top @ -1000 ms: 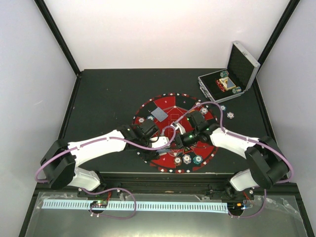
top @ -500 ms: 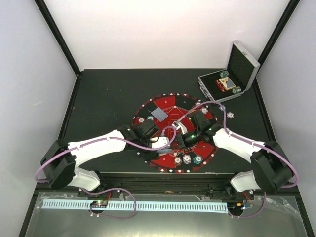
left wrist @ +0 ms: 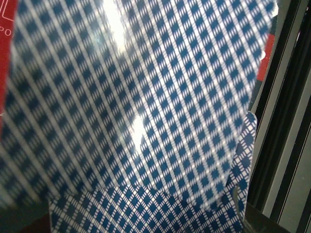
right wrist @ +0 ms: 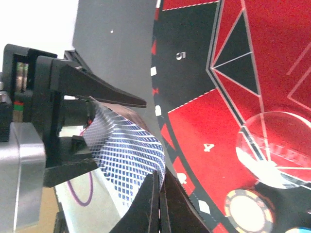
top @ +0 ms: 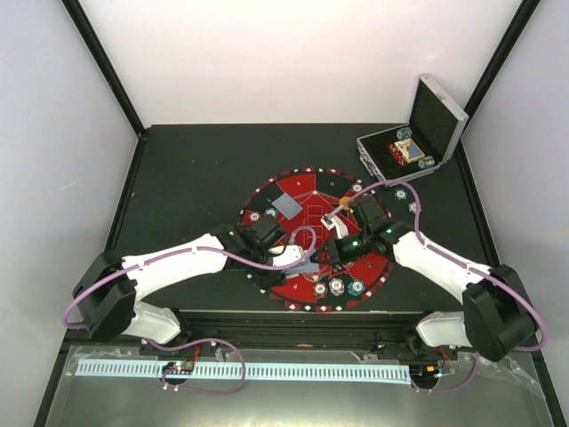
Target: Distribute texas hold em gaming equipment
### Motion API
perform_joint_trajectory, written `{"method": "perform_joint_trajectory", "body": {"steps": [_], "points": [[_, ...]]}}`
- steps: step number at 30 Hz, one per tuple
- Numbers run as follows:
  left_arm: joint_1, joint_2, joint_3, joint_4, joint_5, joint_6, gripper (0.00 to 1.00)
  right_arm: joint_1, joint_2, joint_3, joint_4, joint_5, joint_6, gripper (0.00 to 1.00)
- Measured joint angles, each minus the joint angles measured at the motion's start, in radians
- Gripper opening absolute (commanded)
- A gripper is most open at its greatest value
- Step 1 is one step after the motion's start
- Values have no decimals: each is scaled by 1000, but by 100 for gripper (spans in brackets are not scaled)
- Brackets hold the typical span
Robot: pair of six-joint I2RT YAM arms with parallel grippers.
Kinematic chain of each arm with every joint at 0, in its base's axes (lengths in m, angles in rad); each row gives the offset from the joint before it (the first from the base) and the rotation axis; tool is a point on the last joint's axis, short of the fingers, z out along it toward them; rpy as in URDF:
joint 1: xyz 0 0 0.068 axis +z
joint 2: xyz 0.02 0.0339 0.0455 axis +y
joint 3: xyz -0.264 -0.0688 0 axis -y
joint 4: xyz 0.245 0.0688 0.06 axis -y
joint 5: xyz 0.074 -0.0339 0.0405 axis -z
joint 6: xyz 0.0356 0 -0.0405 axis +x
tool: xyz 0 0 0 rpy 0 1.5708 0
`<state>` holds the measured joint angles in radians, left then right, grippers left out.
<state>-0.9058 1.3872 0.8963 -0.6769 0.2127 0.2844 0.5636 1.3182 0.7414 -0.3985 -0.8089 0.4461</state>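
At 1 o'clock the open case [top: 380, 153] held chips [top: 404, 133]; we saw left gripper [right wrist: 119, 133] clamping playing cards [left wrist: 131, 107], right gripper [right wrist: 158, 194] closed on their edge.

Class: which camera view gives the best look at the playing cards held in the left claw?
The right wrist view: it shows the playing cards from the side, bowed in the left claw. The left wrist view shows only their checked backs filling the frame; the top view, a small grey sliver between the arms.
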Motion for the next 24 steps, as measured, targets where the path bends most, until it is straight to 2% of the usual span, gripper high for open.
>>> {"method": "perform_joint_trajectory", "body": {"steps": [9,13,16,19,24], "points": [[0,-7,0,-5,-18,0,35,-98,-58,16,-109,170,-24,1],[11,-9,0,-6,-39,-7,35,-138,-95,23,-117,286,26,1],[43,-9,0,-8,-53,-11,35,-138,-100,23,-53,362,135,1],[100,-12,0,-9,-63,-13,35,-119,-90,5,91,444,280,1],[190,-29,0,-12,-74,-15,35,-69,58,48,304,555,458,1]]}}
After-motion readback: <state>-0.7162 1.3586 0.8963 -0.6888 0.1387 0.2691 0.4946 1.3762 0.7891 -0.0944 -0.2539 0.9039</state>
